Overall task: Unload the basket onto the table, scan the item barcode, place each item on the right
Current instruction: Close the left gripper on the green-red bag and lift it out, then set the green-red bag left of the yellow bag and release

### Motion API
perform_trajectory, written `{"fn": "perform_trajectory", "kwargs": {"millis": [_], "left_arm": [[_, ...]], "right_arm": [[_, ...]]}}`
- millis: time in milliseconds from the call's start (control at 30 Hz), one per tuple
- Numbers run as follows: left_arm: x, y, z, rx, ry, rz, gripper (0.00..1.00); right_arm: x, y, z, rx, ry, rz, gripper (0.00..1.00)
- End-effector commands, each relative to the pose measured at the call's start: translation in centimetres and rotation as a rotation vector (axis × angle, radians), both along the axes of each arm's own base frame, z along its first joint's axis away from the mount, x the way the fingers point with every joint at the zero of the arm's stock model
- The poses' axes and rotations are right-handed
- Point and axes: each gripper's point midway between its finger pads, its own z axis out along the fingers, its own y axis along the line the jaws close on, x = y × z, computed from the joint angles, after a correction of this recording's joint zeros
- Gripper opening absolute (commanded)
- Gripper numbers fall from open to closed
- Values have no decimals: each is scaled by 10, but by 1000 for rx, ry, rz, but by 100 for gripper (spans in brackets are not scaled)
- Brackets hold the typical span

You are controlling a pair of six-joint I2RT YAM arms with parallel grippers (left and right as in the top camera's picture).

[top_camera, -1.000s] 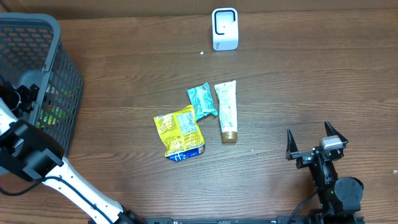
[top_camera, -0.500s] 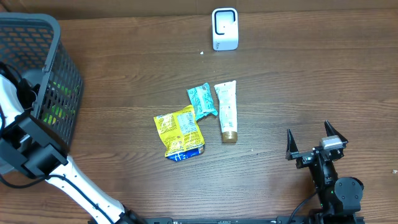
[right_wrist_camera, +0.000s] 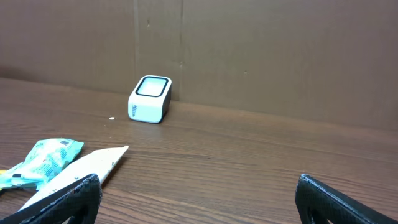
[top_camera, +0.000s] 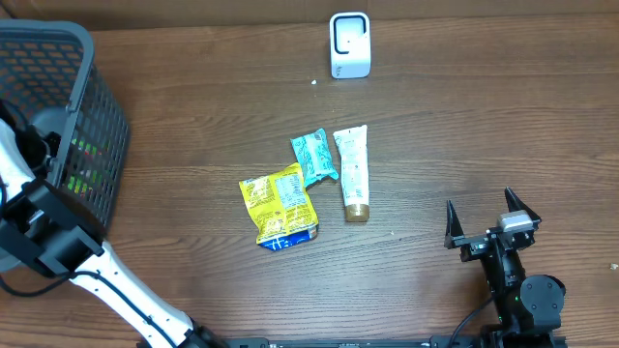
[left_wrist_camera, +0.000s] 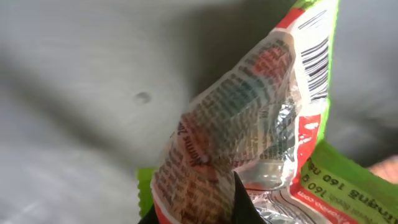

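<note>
Snack packet [left_wrist_camera: 249, 118], red, green and white with a printed barcode near its top edge, is inside the grey mesh basket [top_camera: 58, 48] at the table's left end, where the left arm reaches in. The left wrist view shows its foil bunched against the left gripper [left_wrist_camera: 233, 199], whose jaws are clenched on the packet's lower part. From overhead, the grip itself is hidden behind the arm and mesh.

Right gripper [top_camera: 484, 220] is released, jaws spread wide, parked at the near right of the table [top_camera: 484, 116] and touching nothing.

Scanner [top_camera: 349, 44], a small white box, stands at the far edge, well apart from the basket. Three other items lie mid-table: a yellow pouch [top_camera: 279, 205], a teal pouch [top_camera: 313, 157] and a white tube [top_camera: 353, 172].

Progress, as a judgement: early. The pick appears made, but the packet is not yet lifted out of the basket. Carrying it across, turning the barcode toward the scanner and presenting it all remain.

Against the overhead view a second ago: the left arm's links over the basket have shifted, its white segment now a little further right, and the green patches seen through the mesh sit differently. The mid-table items, scanner and right arm are unchanged
</note>
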Motion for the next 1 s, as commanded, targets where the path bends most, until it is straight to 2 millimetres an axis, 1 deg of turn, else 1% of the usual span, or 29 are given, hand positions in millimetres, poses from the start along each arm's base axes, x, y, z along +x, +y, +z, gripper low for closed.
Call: {"fn": "perform_trajectory", "kwargs": {"millis": [0, 67, 167, 267, 333, 467, 500, 567, 633, 700, 733, 767, 833, 967], "left_arm": [[10, 22, 73, 151, -122, 48, 4], [9, 25, 107, 213, -166, 53, 4], [6, 24, 149, 282, -230, 56, 4], [1, 16, 185, 327, -301, 58, 4], [-1, 6, 211, 350, -358, 49, 4], [-6, -25, 266, 401, -482, 2, 4], [-8, -38, 284, 420, -520, -17, 4], [-11, -62, 307, 444, -570, -59, 4], [-14, -98, 330, 454, -624, -122, 4], [-14, -126, 341, 447, -653, -180, 4], [-13, -144, 344, 433, -664, -216, 4], [-11, -157, 344, 418, -669, -240, 4], [-8, -183, 341, 380, -662, -298, 4], [7, -236, 320, 289, -618, -431, 4]], "right_arm": [[0, 2, -2, 4, -5, 10, 100], [0, 2, -2, 4, -5, 10, 100], [0, 2, -2, 4, -4, 10, 100], [0, 2, -2, 4, -4, 10, 100], [0, 2, -2, 4, -5, 10, 100], [0, 2, -2, 4, -4, 10, 100], [0, 2, -2, 4, -5, 10, 100], [0, 2, -2, 4, -4, 10, 100], [0, 2, -2, 4, -4, 10, 100], [0, 2, -2, 4, -5, 10, 100], [0, 2, -2, 4, -5, 10, 100], [0, 2, -2, 4, -4, 10, 100], [0, 2, -2, 4, -5, 10, 100], [0, 2, -2, 4, -4, 10, 100]]}}
